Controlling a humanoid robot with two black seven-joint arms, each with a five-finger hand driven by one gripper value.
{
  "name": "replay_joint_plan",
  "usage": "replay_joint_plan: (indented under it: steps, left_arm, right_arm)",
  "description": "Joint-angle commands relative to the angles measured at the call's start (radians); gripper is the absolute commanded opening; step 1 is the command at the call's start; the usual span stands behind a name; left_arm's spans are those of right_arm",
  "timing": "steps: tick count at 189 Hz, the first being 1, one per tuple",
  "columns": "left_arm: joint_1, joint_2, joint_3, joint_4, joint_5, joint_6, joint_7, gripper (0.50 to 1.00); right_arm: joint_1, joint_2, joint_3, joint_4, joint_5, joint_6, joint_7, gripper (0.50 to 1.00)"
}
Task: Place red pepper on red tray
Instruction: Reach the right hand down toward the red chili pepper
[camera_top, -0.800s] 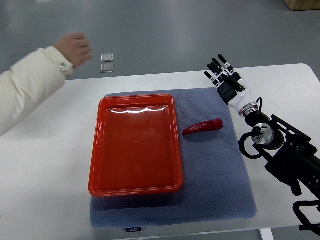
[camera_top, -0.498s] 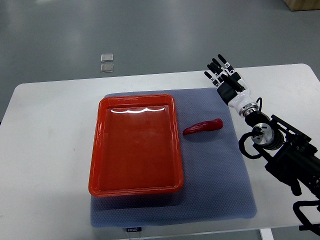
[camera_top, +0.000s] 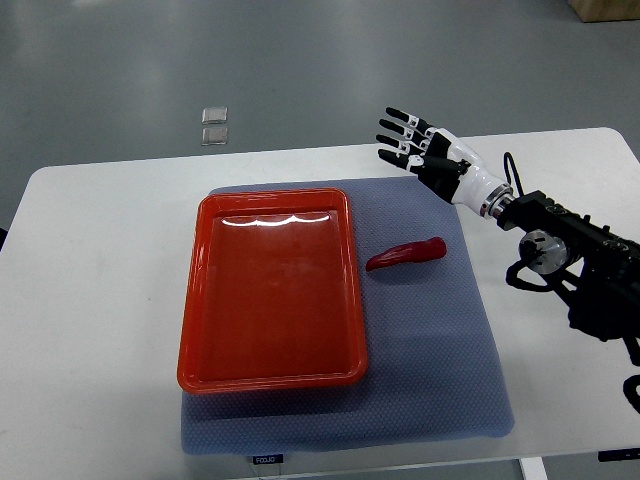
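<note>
Top view: a white bench (camera_top: 100, 300) is seen from above, with a grey-blue mat (camera_top: 430, 340) laid across its middle. On the left part of the mat a red tray (camera_top: 272, 290) is set, rectangular and with nothing in it. The red pepper (camera_top: 405, 255) is found lying on the mat just beside the tray's right rim, apart from it, with its thinner end turned toward the left. The right hand (camera_top: 425, 152) is held above the far right corner of the mat, well apart from the pepper; its fingers (camera_top: 396, 133) are spread wide and pointed toward the left, and nothing is held in them. The right arm (camera_top: 570, 260) is seen entering from the right edge, dark in its outer part and white near the wrist. On the grey floor (camera_top: 300, 60) beyond the bench, two small square plates (camera_top: 214, 125) are seen, one just behind the other.
</note>
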Motion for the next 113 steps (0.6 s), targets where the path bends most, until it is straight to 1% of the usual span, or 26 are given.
replay_joint_plan:
  steps: [1,11,16,25,51,59,74,92,113]
  left_arm:
    - [0.0,0.0,0.001,-0.002,0.0,0.0,0.0,1.0]
    - [0.0,0.0,0.001,-0.002,0.0,0.0,0.0,1.0]
    - [0.0,0.0,0.001,-0.005,0.0,0.0,0.0,1.0]
    - [0.0,0.0,0.001,-0.008,0.0,0.0,0.002,1.0]
    - [0.0,0.0,0.001,-0.005,0.0,0.0,0.0,1.0]
    - [0.0,0.0,0.001,-0.003,0.0,0.0,0.0,1.0]
    - [0.0,0.0,0.0,-0.002,0.0,0.0,0.0,1.0]
    - [0.0,0.0,0.0,0.0,0.0,0.0,0.0,1.0]
    - [0.0,0.0,0.0,0.001,0.0,0.0,0.0,1.0]
  right_arm:
    - [0.084,-0.088,-0.156,0.053,-0.199,0.013,0.0,0.919]
    - [0.138,-0.133,-0.249,0.079,-0.288,0.016,-0.002,0.919]
    - [0.182,-0.159,-0.329,0.109,-0.346,0.017,0.0,0.919]
    - [0.223,-0.18,-0.424,0.134,-0.384,0.017,0.0,0.919]
    - [0.345,-0.202,-0.679,0.162,-0.423,0.002,0.0,0.917]
    - [0.358,-0.203,-0.71,0.165,-0.429,-0.009,0.0,0.917]
    - [0.377,-0.196,-0.74,0.168,-0.435,-0.056,0.0,0.915]
    - [0.38,-0.185,-0.743,0.166,-0.438,-0.075,0.0,0.913]
    - [0.378,-0.171,-0.751,0.165,-0.452,-0.115,-0.002,0.911]
